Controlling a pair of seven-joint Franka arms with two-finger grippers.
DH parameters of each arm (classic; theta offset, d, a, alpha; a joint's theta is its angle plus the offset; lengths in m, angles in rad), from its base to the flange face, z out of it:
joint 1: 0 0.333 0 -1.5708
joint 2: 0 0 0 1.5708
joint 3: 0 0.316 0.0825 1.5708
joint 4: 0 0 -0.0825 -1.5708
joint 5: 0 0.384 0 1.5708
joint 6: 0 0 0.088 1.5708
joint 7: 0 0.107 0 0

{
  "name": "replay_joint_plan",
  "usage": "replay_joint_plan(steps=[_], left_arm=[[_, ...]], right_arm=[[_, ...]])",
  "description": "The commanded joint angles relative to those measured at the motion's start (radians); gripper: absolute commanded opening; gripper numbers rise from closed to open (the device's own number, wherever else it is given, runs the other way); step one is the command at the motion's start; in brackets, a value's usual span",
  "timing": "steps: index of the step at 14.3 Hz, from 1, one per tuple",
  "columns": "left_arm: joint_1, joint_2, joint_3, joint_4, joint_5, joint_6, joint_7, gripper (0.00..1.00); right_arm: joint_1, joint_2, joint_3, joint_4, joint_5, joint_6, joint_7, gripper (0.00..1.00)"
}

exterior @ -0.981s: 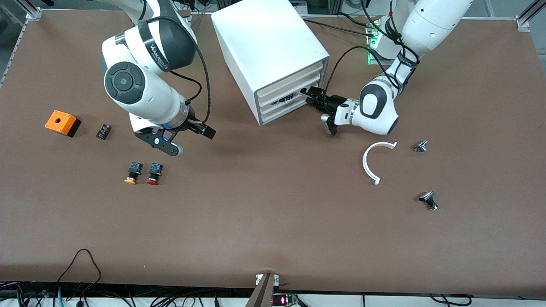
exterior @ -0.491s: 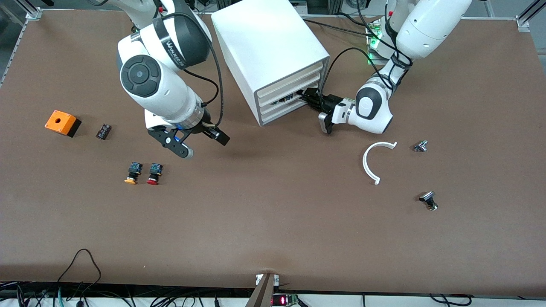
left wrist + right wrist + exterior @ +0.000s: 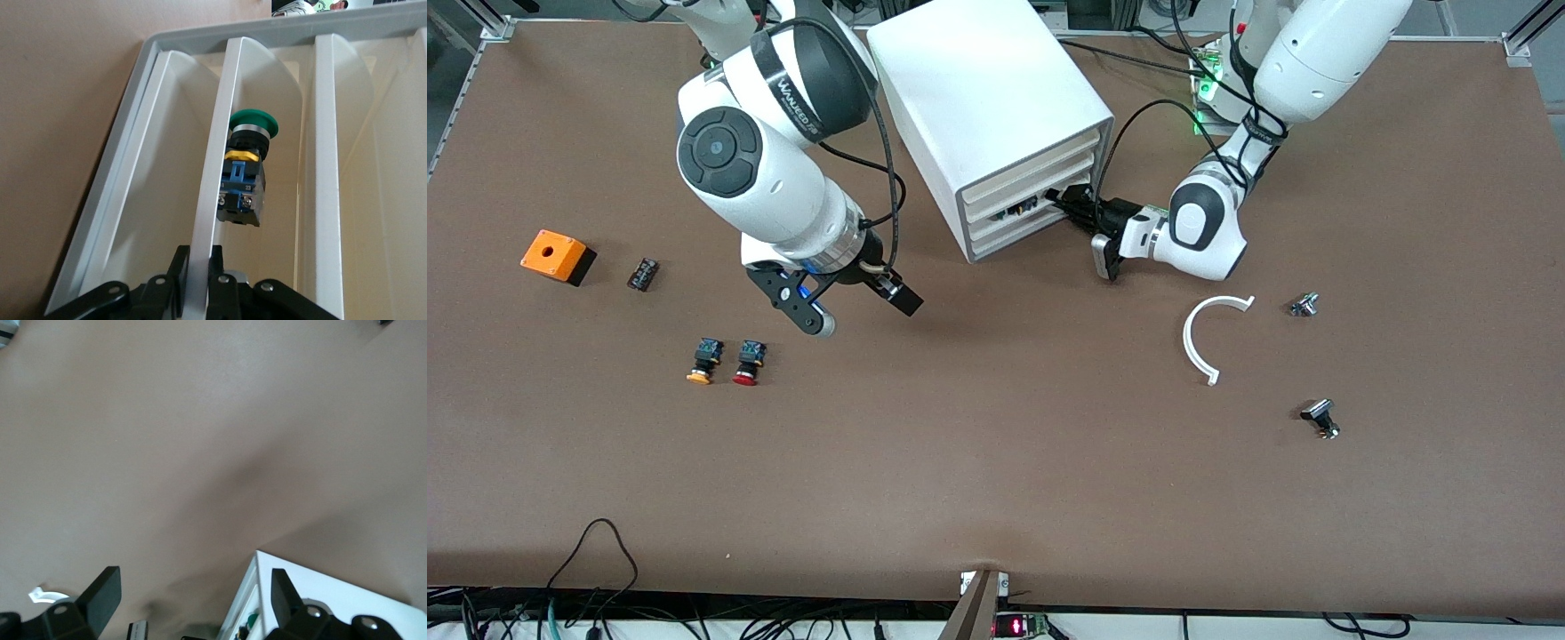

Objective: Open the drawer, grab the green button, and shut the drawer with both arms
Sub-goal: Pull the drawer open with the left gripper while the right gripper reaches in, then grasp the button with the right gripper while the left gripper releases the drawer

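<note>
The white cabinet [image 3: 987, 98] stands near the arms' bases, its drawer fronts facing the left arm. My left gripper [image 3: 1074, 201] is at the cabinet's front, shut on the edge of one drawer's cream front [image 3: 212, 180], which sits slightly out [image 3: 1040, 206]. In the left wrist view its fingers [image 3: 179, 267] pinch that panel. The green-capped button [image 3: 248, 157] lies inside the drawer just past the panel, and it also shows in the right wrist view [image 3: 251, 620]. My right gripper [image 3: 860, 311] is open and empty over bare table beside the cabinet [image 3: 195, 600].
At the right arm's end lie an orange box [image 3: 558, 256], a small black part [image 3: 642, 273], an orange-capped pushbutton [image 3: 704, 360] and a red-capped pushbutton [image 3: 749, 362]. A white curved piece [image 3: 1199, 342] and two small metal parts [image 3: 1304, 304] [image 3: 1320, 418] lie at the left arm's end.
My left gripper moved in against the cabinet and closed on the drawer front. My right arm swung toward the cabinet, its gripper still open.
</note>
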Motion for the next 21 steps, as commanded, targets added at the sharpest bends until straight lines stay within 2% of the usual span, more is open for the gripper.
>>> replay_joint_plan(steps=[1, 8, 13, 17, 18, 21], left_arm=[[0.026, -0.004, 0.015, 0.036, -0.011, 0.008, -0.018, 0.00], [0.029, 0.059, 0.096, 0.191, 0.121, 0.008, -0.121, 0.00], [0.029, 0.071, 0.147, 0.246, 0.138, 0.008, -0.136, 0.00], [0.035, 0.085, 0.167, 0.296, 0.198, 0.007, -0.137, 0.02], [0.034, 0.088, 0.167, 0.294, 0.199, 0.008, -0.127, 0.97], [0.038, 0.079, 0.167, 0.296, 0.201, 0.005, -0.136, 1.00]], right_arm=[[0.025, 0.060, -0.005, 0.092, 0.018, 0.004, 0.079, 0.99], [0.117, 0.098, -0.005, 0.095, 0.018, 0.079, 0.270, 0.99], [0.186, 0.169, -0.005, 0.095, 0.016, 0.144, 0.421, 0.99], [0.232, 0.225, -0.007, 0.095, 0.013, 0.214, 0.494, 0.99], [0.243, 0.236, -0.007, 0.094, 0.010, 0.227, 0.504, 0.99], [0.271, 0.271, -0.010, 0.094, 0.006, 0.280, 0.539, 0.99]])
